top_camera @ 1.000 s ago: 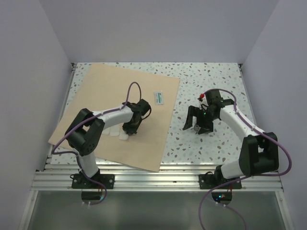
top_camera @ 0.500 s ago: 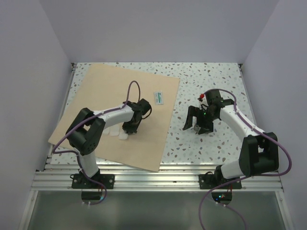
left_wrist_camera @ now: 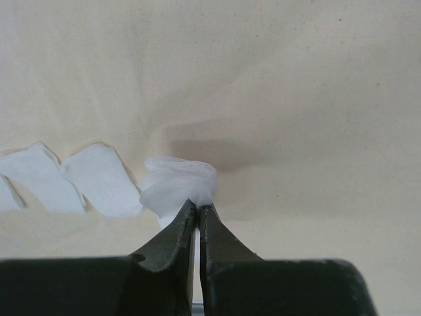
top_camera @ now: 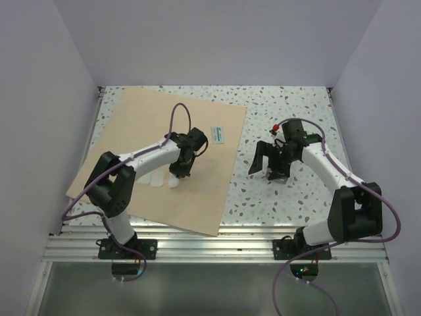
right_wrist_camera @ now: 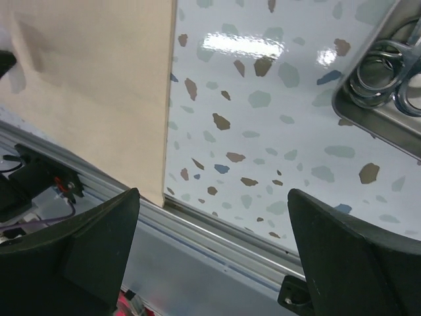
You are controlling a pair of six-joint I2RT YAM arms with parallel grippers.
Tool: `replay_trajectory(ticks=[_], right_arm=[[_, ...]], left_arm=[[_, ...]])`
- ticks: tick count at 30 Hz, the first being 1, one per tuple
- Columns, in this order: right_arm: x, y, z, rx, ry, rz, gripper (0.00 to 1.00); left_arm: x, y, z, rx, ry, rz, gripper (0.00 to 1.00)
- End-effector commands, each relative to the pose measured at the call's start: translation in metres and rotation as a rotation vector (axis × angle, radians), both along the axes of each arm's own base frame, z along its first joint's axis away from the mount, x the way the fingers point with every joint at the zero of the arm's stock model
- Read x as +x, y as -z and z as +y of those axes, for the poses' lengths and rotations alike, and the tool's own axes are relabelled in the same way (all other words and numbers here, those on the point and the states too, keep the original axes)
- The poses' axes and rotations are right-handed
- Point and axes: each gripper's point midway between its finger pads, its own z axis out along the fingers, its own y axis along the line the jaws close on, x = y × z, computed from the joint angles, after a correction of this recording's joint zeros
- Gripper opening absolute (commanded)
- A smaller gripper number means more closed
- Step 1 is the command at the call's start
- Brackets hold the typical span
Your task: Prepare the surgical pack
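Two black fingers of the left tool are pressed together on a bunched white gauze, and a thin sliver of white shows between their tips. Whether the bunch rests on the cloth or hangs just off it cannot be told. Just beside it to the left lie two flat gauze squares, side by side and touching, with the corner of a third at the frame's edge. All of them sit on the tan wrap sheet, which lies spread flat over the left half of the speckled tabletop. Near the sheet's right edge lies a small white card with green print. The right tool hangs spread wide with nothing between its fingers, over bare tabletop well apart from the left one. In its wrist view the straight edge of the sheet runs down the left. A steel tray shows at the upper right, with ring-handled steel instruments lying in it. An aluminium rail borders the tabletop's near edge below the tool.
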Motion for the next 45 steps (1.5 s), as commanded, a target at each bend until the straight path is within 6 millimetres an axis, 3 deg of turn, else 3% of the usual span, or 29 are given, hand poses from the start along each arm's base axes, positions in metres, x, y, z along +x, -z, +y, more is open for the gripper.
replay_trajectory(ticks=[1,6,8,13,17,24,31,45], right_arm=[[0.008,-0.030,0.026,0.145,-0.066,-0.094,0.99],[0.007,-0.041,0.054,0.300,-0.084,-0.188,0.99],[0.007,-0.057,0.068,0.329,-0.115,-0.261,0.99],[-0.002,-0.087,0.101,0.357,-0.201,-0.399,0.99],[-0.003,-0.093,0.116,0.311,-0.222,-0.477,0.99],[0.000,-0.088,0.127,0.185,-0.218,-0.549,0.98],[0.016,-0.079,0.120,0.059,-0.161,-0.595,0.93],[0.021,-0.065,0.127,0.015,-0.180,-0.572,0.64]], left_arm=[[0.003,-0.027,-0.022,-0.132,-0.027,-0.014,0.00],[0.006,-0.057,-0.065,-0.350,-0.066,0.006,0.00],[0.008,-0.076,-0.085,-0.451,-0.106,0.018,0.00],[0.015,-0.114,-0.128,-0.684,-0.221,0.040,0.00],[0.020,-0.135,-0.159,-0.881,-0.344,0.083,0.00],[0.010,-0.135,-0.173,-1.009,-0.470,0.194,0.00],[0.002,-0.133,-0.181,-1.058,-0.501,0.262,0.00],[0.004,-0.130,-0.181,-1.065,-0.515,0.285,0.00]])
